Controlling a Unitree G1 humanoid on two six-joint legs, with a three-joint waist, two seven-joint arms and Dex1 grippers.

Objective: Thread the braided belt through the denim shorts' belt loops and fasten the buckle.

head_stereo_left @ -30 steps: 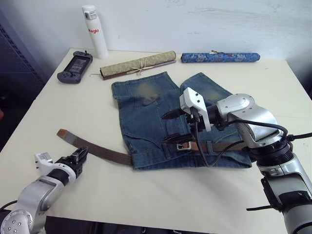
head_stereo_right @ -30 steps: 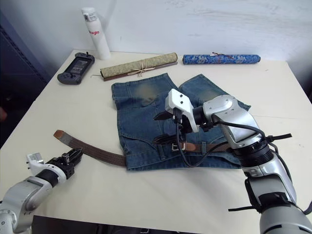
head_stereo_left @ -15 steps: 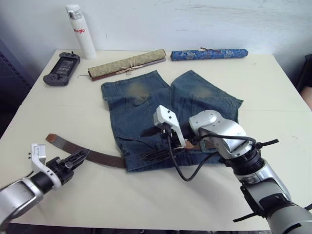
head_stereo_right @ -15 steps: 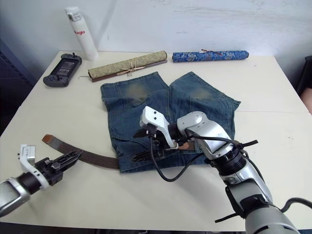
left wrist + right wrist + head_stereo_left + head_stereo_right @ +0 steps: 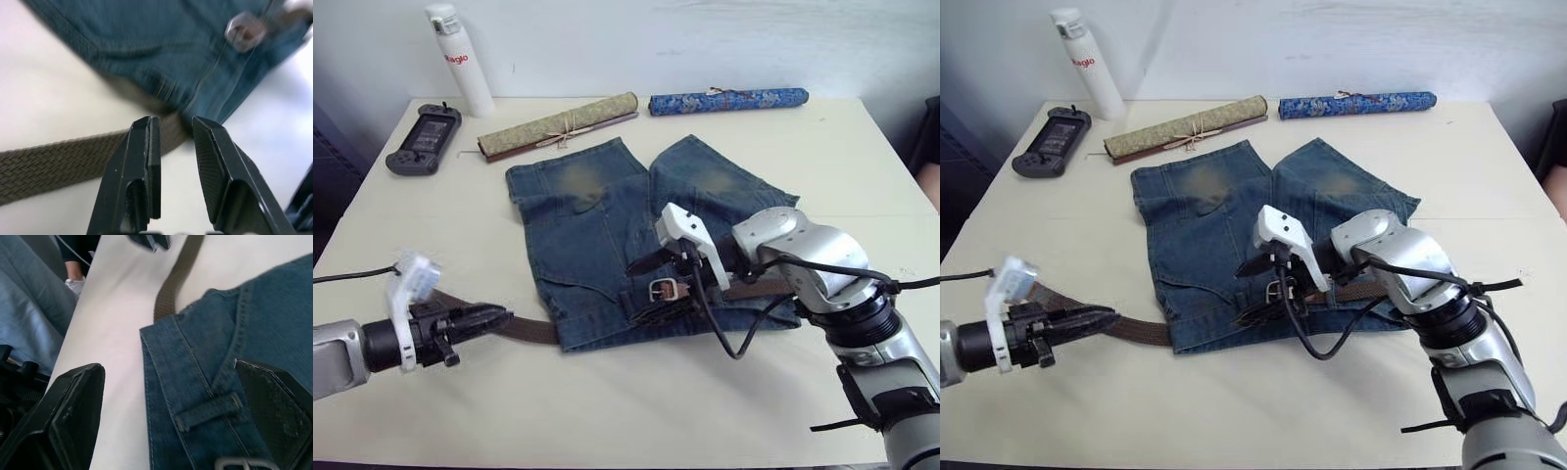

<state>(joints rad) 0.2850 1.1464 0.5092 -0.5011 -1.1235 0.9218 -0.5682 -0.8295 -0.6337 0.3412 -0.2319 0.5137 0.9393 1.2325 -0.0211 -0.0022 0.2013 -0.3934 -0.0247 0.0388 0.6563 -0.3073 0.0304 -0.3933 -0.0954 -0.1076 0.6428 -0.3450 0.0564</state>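
The denim shorts (image 5: 597,220) lie flat mid-table, waistband toward me. The braided belt (image 5: 533,328) runs from the left under the waistband's left corner and continues along the waistband, where its silver buckle (image 5: 663,289) lies. My right gripper (image 5: 641,289) hovers wide open over the waistband just left of the buckle, with a belt loop (image 5: 208,411) between its fingers. My left gripper (image 5: 496,316) is low over the free strap (image 5: 58,161) left of the shorts. It is open by a narrow gap and holds nothing.
Along the table's far edge stand a white bottle (image 5: 455,59), a black game controller (image 5: 423,139), a tan roll (image 5: 558,122) and a blue patterned roll (image 5: 729,100). A person's shoe (image 5: 73,284) shows beyond the table's near edge.
The camera has shifted. My left gripper has reached right along the strap, closer to the shorts. The right gripper has drawn back slightly, uncovering the buckle.
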